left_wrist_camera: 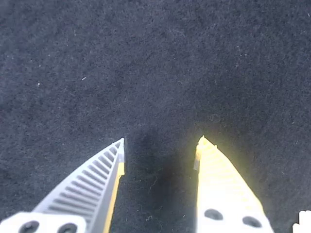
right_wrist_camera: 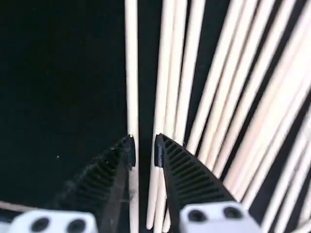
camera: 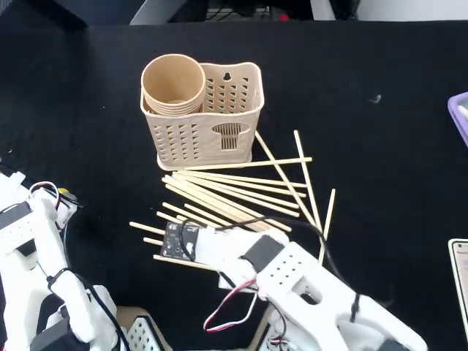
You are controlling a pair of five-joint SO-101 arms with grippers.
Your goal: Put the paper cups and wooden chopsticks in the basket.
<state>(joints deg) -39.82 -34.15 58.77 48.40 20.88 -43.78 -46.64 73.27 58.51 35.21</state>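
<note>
Fingers of the right gripper stand narrowly parted, with one stick of the wooden chopsticks lying between them. The rest of the sticks fan across the black cloth at the centre of the high view, just below the basket. Stacked paper cups sit upright in the basket's left end. The left gripper has its fingers spread wide over bare cloth.

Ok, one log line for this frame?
paper cups: stacked in basket | chopsticks: loose on table | right gripper: open, astride a chopstick | left gripper: open over bare table
</note>
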